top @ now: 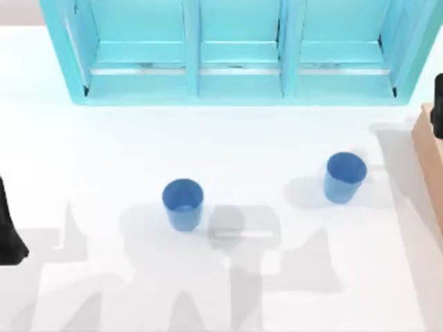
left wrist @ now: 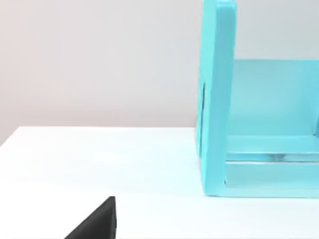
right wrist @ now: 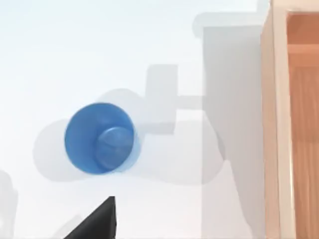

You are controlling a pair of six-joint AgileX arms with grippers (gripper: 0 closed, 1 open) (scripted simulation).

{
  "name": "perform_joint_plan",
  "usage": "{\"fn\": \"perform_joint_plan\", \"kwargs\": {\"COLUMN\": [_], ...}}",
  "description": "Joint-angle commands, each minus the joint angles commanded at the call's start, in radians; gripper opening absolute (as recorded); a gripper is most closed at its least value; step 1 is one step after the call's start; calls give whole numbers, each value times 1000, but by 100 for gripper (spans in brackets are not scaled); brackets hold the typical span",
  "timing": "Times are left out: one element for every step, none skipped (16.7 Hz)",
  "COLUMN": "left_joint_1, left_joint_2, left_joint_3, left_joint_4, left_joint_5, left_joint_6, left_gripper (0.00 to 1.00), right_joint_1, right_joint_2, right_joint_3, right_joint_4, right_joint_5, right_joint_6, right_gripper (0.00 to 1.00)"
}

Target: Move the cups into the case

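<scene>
Plainly, 2 cups [top: 183, 203] [top: 344, 177] stand upright on the table [top: 104, 159], likely light, stiff, slippery; pinch a rim. Whether either claw is apart: cannot tell.

The two blue cups [top: 183, 203] [top: 344, 177] are looking like smooth, slightly glossy plastic. The turquoise case [top: 239, 52] is showing a smooth painted sheen, the table [top: 104, 152] a matt white, and the box [right wrist: 294, 124] a wood grain.
</scene>
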Motion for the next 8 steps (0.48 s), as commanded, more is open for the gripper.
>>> {"fn": "perform_joint_plan", "kwargs": {"left_joint_1": [0, 0, 0, 0, 0, 0, 0, 0], "left_joint_2": [0, 0, 0, 0, 0, 0, 0, 0], "left_joint_3": [0, 0, 0, 0, 0, 0, 0, 0], "left_joint_4": [0, 0, 0, 0, 0, 0, 0, 0], "left_joint_5": [0, 0, 0, 0, 0, 0, 0, 0], "left_joint_6": [0, 0, 0, 0, 0, 0, 0, 0], "left_gripper": [100, 100, 100, 100, 100, 100, 100, 100], "right_joint_1": [16, 31, 45, 59, 72, 83, 94, 104], "right_joint_2": [99, 192, 281, 365, 444, 519, 590, 653], "right_joint_3": [85, 166, 244, 318, 389, 457, 519, 575], "right_joint_4": [-64, -126, -186, -242, -294, -342, -386, -426], "right_joint_5": [1, 1, 2, 2, 2, 1, 1, 0], "right_joint_6": [16, 31, 46, 61, 74, 87, 99, 110], "right_gripper": [100, 100, 100, 100, 100, 100, 100, 100]}}
